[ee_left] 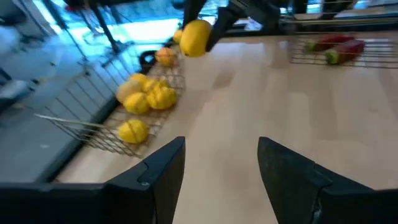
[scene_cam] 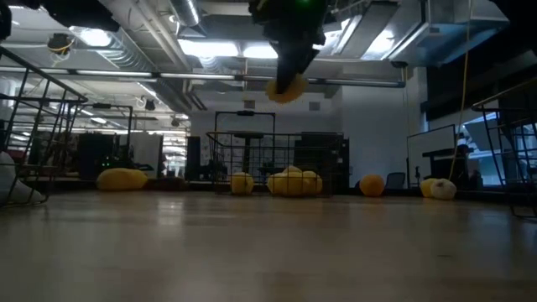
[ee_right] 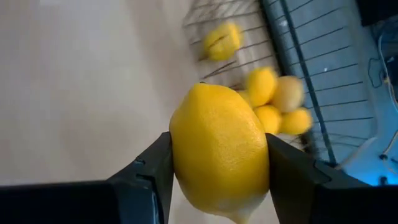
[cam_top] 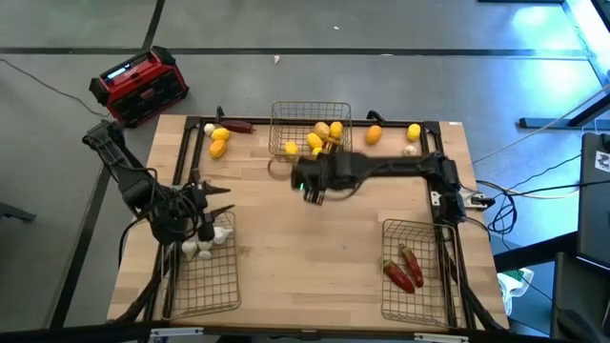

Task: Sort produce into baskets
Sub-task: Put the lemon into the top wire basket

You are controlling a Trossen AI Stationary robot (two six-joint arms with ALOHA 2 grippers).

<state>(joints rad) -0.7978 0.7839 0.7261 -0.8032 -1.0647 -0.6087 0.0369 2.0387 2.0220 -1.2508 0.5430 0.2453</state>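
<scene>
The right tool [ee_right: 217, 180] grips a lemon [ee_right: 219, 152] above the table [cam_top: 315, 248], just short of the far basket [cam_top: 311, 131], likely to add it to the lemons there. The left tool [ee_left: 221, 180], open and empty, waits at the near-left basket [cam_top: 205, 276] holding garlic [cam_top: 202, 250]. The third basket [cam_top: 416, 272] has two chilies [cam_top: 403, 270]; four fruits remain loose.

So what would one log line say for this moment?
right claw: shut on yellow lemon, raised near the wire basket | left claw: open, empty
</scene>
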